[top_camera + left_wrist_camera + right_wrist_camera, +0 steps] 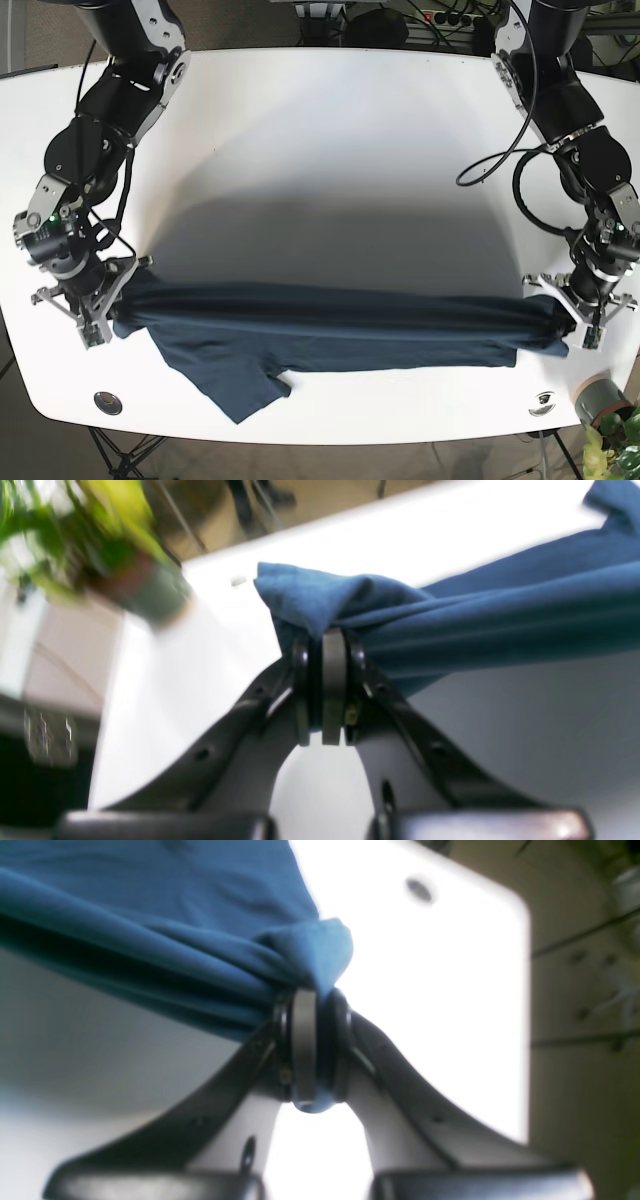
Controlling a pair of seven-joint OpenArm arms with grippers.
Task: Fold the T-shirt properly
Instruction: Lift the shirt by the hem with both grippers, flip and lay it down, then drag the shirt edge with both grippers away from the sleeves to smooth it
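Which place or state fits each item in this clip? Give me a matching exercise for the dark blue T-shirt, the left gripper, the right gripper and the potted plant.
Items:
1. dark blue cotton T-shirt
2. left gripper
3. right gripper
4. green potted plant in a grey pot

States:
A. at the white table's near corner, base view's right
B. clamped on cloth, base view's left
C. stretched between both arms, one sleeve trailing on the table
D. clamped on cloth, base view's right

Pairs: 1-C, 2-D, 3-B, 4-A
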